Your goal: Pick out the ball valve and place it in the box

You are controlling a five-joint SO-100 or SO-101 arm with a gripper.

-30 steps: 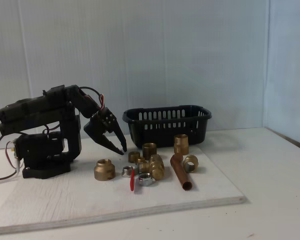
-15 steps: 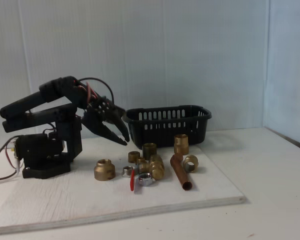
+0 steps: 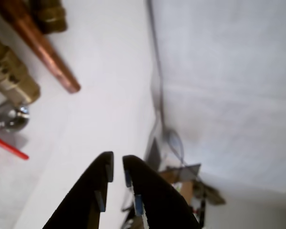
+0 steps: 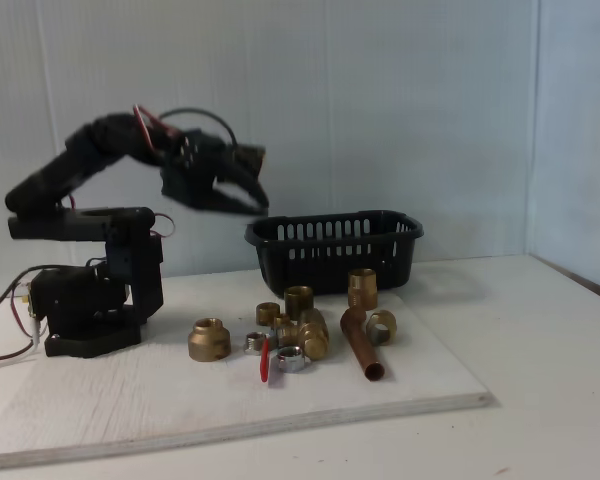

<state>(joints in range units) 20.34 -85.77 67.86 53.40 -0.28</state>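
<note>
High above the white board [image 4: 130, 400], gripper [image 4: 258, 208] held empty with fingers nearly together, ball valve [image 4: 302, 338] with red lever seen among brass fittings mid-board, box [image 4: 333, 248] set at the board's back edge.

Nearly closed empty pincer [image 3: 117, 172] at bottom, copper pipe [image 3: 40, 45] and red lever [image 3: 8, 146] upper left.

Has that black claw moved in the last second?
Yes. The gripper has risen from beside the black slotted plastic basket to above its rim.
</note>
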